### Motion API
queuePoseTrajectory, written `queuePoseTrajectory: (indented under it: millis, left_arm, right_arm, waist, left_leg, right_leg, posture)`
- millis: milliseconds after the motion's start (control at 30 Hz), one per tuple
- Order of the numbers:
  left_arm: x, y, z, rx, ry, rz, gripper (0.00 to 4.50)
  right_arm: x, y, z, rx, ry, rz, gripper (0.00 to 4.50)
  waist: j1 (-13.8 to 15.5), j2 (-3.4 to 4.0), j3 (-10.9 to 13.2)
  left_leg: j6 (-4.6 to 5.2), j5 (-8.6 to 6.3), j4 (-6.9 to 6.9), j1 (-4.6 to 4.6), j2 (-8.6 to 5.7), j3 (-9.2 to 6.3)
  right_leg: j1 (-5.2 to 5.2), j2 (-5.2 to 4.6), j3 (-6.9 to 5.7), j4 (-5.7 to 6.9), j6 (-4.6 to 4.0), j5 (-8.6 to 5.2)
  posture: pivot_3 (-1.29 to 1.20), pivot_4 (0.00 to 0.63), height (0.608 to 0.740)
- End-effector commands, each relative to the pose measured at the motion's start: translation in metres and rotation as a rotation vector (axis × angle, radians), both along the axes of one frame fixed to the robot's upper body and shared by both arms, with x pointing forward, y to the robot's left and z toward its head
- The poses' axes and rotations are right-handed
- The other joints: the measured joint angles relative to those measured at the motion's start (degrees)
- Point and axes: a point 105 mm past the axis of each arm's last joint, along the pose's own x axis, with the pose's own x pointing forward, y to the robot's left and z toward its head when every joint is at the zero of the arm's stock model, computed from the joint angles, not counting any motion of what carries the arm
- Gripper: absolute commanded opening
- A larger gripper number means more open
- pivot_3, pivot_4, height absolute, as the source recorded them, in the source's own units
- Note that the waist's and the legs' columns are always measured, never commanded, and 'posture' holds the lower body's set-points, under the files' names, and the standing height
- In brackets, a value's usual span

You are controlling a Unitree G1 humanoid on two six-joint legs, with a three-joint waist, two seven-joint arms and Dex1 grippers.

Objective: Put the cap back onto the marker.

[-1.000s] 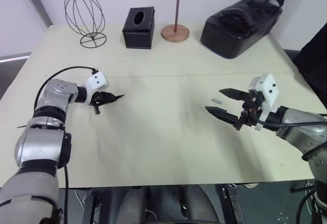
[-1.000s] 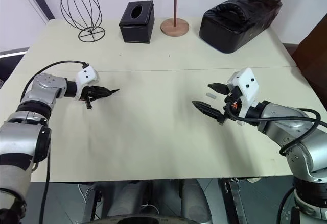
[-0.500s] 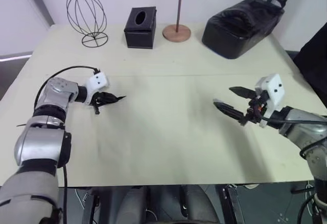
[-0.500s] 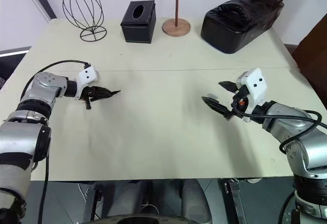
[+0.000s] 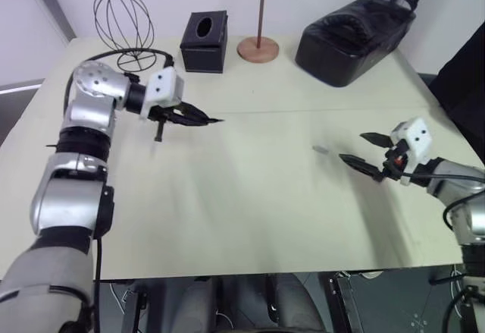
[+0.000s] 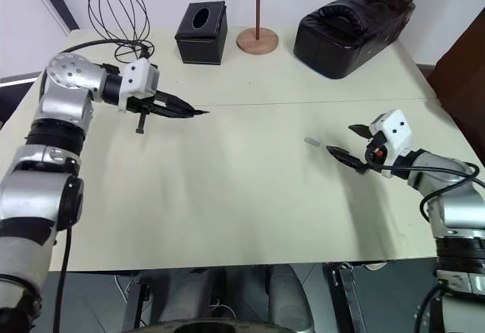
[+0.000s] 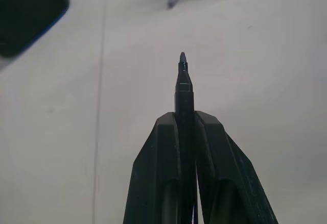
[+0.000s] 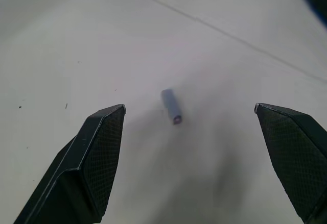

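My left gripper (image 5: 198, 117) is raised over the table's left half, pointing right, and is shut on the black marker (image 7: 184, 81). The marker's bare tip (image 5: 220, 120) sticks out past the fingers. The cap (image 5: 320, 149), a tiny pale grey cylinder, lies on the table right of centre, far from the marker tip. My right gripper (image 5: 353, 147) hovers low just to the right of the cap with its fingers wide open and nothing between them. In the right wrist view the cap (image 8: 171, 106) lies ahead of the spread fingers (image 8: 97, 157).
Along the far edge stand a wire globe (image 5: 125, 26), a black tissue box (image 5: 204, 41), a brown rod on a round base (image 5: 258, 47) and a black bag (image 5: 355, 29). A seam crosses the pale table (image 5: 227, 219).
My left arm has lifted and swung right, carrying the marker toward the table's middle. My right gripper, still open, has drawn back to the right, so the cap now lies in front of it.
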Motion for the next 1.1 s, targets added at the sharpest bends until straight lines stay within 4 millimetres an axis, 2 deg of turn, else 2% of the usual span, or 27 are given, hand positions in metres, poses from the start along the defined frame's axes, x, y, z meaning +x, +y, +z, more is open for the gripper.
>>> queuePoseTrajectory:
  millis: [33, 167, 267, 467, 633, 1100]
  left_arm:
    - [-0.011, -0.018, 0.014, -0.072, -0.022, -0.055, 0.02]
    - [-0.011, -0.021, 0.005, -0.100, 0.001, -0.019, 0.02]
    - [-0.013, -0.016, -0.011, -0.078, 0.030, 0.003, 0.02]
    - [-0.017, 0.006, -0.038, 0.043, 0.068, 0.048, 0.02]
    - [-0.012, 0.028, -0.055, 0.130, 0.077, 0.113, 0.02]
    - [0.003, 0.029, -0.048, 0.078, 0.054, 0.187, 0.02]
  right_arm:
    - [0.010, 0.007, -0.001, 0.008, -0.021, 0.027, 4.21]
    - [0.023, 0.014, -0.010, 0.042, -0.014, 0.026, 4.21]
    - [0.030, 0.019, -0.021, 0.052, 0.014, 0.035, 4.21]
    - [0.036, 0.008, -0.027, 0.084, 0.044, 0.003, 4.21]
    - [0.037, 0.009, -0.035, 0.090, 0.070, 0.005, 4.21]
    - [0.043, 0.014, -0.040, 0.096, 0.078, 0.016, 4.21]
  waist:
    - [0.2, 0.00, 0.0]
    - [0.5, 0.00, 0.0]
    - [0.3, 0.01, 0.0]
    - [0.3, 0.02, 0.0]
    - [0.3, 0.03, 0.0]
    - [0.1, 0.03, 0.0]
  left_leg:
    - [0.00, 0.00, 0.02, 0.00, 0.00, 0.00]
    - [-0.01, 0.01, 0.09, -0.01, -0.03, -0.01]
    - [-0.01, 0.01, 0.09, 0.00, -0.05, -0.02]
    - [-0.02, 0.01, 0.07, 0.01, -0.05, -0.02]
    - [-0.03, 0.01, 0.07, 0.02, -0.07, -0.01]
    - [-0.03, 0.02, 0.08, 0.03, -0.07, 0.00]
  right_leg:
    - [0.00, -0.01, 0.00, 0.01, 0.00, 0.00]
    - [0.01, -0.02, 0.00, 0.11, 0.00, 0.00]
    - [0.01, -0.03, 0.00, 0.11, 0.00, 0.00]
    - [-0.01, 0.00, 0.00, 0.11, -0.01, 0.00]
    - [0.00, -0.02, 0.01, 0.11, -0.01, 0.00]
    - [0.00, -0.02, 0.01, 0.13, 0.00, 0.00]
  posture:
    - [0.00, 0.150, 0.740]
    - [0.00, 0.150, 0.740]
    - [0.00, 0.150, 0.740]
    - [0.00, 0.150, 0.740]
    - [0.00, 0.150, 0.740]
    - [0.00, 0.150, 0.740]
